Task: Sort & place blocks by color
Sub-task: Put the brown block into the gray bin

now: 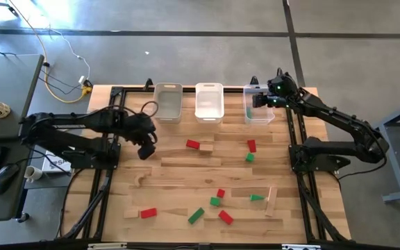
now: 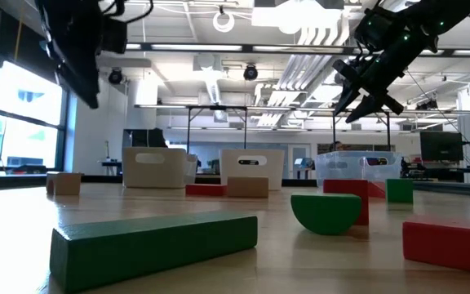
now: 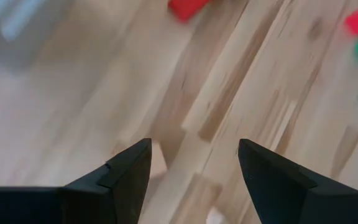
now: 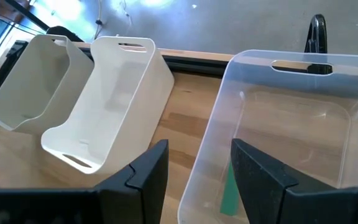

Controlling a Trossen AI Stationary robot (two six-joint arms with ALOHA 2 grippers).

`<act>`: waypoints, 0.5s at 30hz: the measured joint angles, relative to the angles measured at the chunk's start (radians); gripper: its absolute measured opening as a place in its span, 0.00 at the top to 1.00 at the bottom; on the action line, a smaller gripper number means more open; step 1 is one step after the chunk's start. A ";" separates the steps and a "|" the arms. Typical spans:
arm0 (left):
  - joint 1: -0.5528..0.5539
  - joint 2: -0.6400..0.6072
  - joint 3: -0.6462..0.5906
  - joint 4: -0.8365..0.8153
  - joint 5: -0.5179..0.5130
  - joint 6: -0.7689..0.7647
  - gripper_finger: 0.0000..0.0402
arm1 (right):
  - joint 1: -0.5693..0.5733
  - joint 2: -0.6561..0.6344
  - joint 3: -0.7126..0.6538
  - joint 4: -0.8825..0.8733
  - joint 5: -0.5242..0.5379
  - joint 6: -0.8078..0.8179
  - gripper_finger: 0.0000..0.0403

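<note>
3 bins along table's far edge, right gripper above the clear one, jaws apart, empty, 1 green block inside, left gripper spread open, empty, over bare table, other blocks scattered nearer

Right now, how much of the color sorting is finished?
Just begun. One green block lies in the clear bin, under the right end effector, which is open and empty. The left end effector, also open and empty, hangs over the table. The two white bins look empty; about a dozen blocks remain scattered.
</note>
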 joint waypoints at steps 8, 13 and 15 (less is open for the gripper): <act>0.000 0.097 0.000 -0.098 0.007 0.152 0.43 | 0.000 0.000 0.000 0.000 -0.014 0.000 0.60; 0.000 0.127 0.000 -0.096 -0.001 0.351 0.43 | 0.000 0.000 0.000 0.000 -0.035 0.000 0.60; -0.001 0.130 0.000 -0.097 -0.007 0.426 0.43 | 0.000 0.000 0.000 0.000 -0.041 -0.003 0.60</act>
